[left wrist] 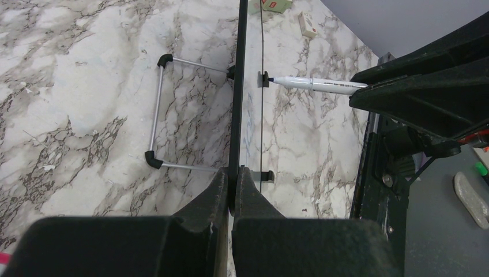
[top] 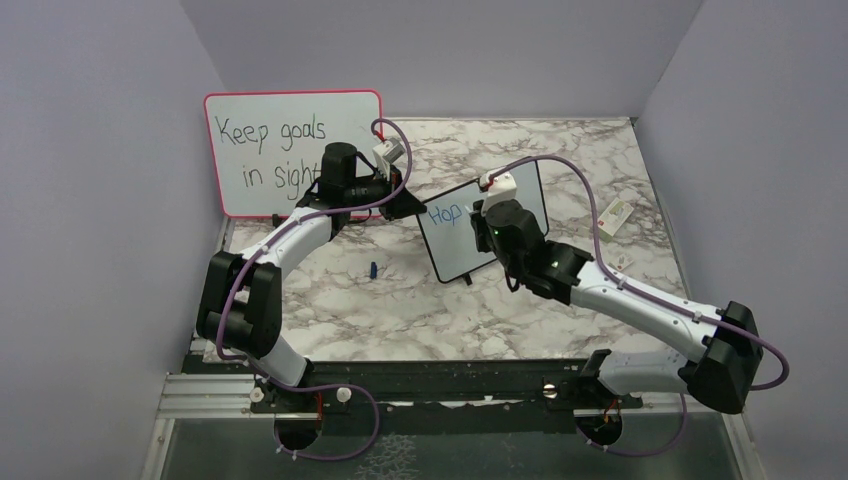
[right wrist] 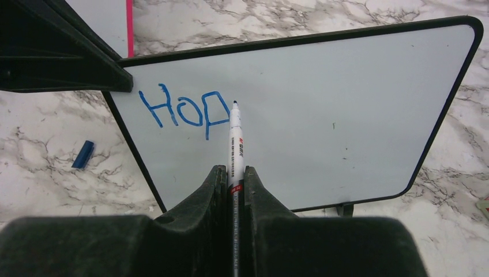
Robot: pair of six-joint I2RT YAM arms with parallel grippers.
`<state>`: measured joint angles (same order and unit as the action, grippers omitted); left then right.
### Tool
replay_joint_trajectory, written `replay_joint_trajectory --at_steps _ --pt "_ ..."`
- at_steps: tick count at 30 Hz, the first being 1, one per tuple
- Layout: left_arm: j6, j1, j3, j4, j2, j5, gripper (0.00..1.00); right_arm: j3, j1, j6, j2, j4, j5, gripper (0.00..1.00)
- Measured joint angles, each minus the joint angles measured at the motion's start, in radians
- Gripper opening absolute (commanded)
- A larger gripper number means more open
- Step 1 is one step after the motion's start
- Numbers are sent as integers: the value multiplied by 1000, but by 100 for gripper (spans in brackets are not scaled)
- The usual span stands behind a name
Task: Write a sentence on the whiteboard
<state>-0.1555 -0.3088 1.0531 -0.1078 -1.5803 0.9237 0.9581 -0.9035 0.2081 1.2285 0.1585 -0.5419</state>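
Observation:
The small black-framed whiteboard stands tilted mid-table; it fills the right wrist view and shows edge-on in the left wrist view. Blue handwriting on it reads "Hop", also seen from above. My left gripper is shut on the board's black frame at its upper left corner. My right gripper is shut on a white marker with its blue tip at the board just right of the "p". The marker also shows in the left wrist view.
A larger pink-framed board with black writing leans at the back left. A blue marker cap lies on the marble left of the small board, also in the right wrist view. Small packets lie at the right.

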Motion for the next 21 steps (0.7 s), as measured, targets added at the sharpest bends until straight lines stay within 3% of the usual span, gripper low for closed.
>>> replay_joint_trajectory --at_steps 21 --pt "0 0 0 0 0 0 0 0 11 0 54 -27 2 1"
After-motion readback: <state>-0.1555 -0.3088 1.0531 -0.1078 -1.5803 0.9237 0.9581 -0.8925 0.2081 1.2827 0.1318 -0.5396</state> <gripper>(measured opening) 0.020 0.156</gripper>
